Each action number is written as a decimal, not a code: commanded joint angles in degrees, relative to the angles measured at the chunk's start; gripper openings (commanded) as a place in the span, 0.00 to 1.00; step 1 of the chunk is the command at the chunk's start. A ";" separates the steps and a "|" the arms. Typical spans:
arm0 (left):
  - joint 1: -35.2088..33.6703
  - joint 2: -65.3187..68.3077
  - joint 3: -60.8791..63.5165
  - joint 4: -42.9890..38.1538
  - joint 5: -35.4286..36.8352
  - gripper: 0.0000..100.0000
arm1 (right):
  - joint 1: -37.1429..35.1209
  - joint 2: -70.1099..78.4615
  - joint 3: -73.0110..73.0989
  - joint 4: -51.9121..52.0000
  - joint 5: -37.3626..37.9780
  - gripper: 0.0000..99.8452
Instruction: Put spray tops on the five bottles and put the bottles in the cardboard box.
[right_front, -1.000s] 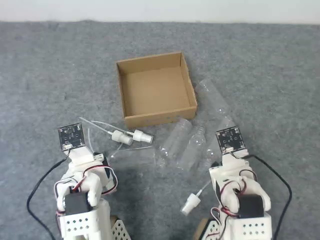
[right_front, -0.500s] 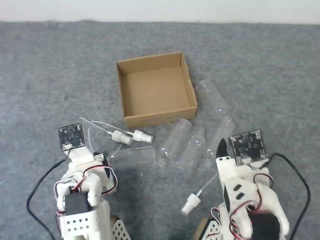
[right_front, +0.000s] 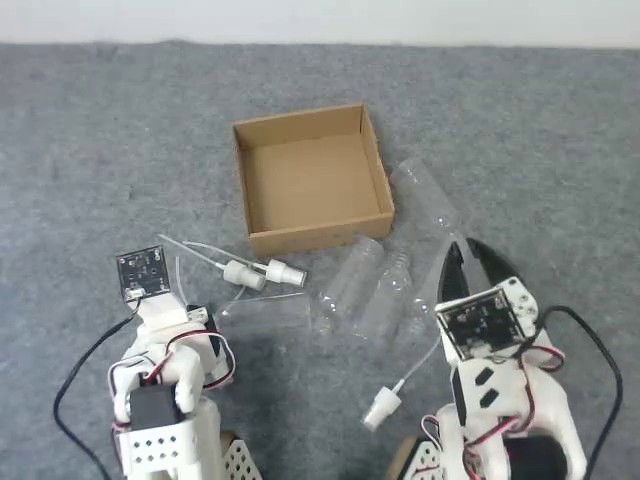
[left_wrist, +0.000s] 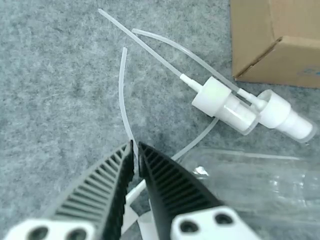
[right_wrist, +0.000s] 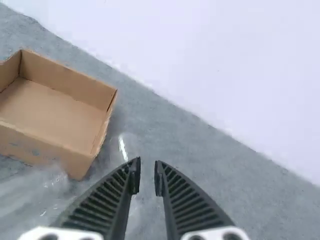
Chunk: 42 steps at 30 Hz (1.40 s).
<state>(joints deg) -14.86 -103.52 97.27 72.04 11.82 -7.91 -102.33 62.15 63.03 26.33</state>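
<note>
Black right hand (right_front: 463, 246) rose forward.

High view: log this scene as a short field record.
cardboard box: open, empty
clear bottles: lying uncapped beside the box
spray tops: loose; two side by side in front of the box, a third farther off
left claw: shut, low over a loose tube
right claw: slightly open, empty, above the bottles
</note>
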 joint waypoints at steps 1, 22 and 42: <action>-0.09 -1.05 -0.75 0.26 -0.35 0.01 | -0.31 13.49 -8.26 -3.74 1.05 0.06; -0.09 -1.05 -0.75 0.26 -0.35 0.01 | -0.66 66.77 -40.00 4.26 -0.53 0.19; -0.09 -1.05 -0.75 0.26 -0.35 0.01 | -1.19 102.55 -61.36 3.74 -3.16 0.27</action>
<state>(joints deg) -14.86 -103.52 97.27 72.04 11.82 -7.74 -2.20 7.74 66.99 23.87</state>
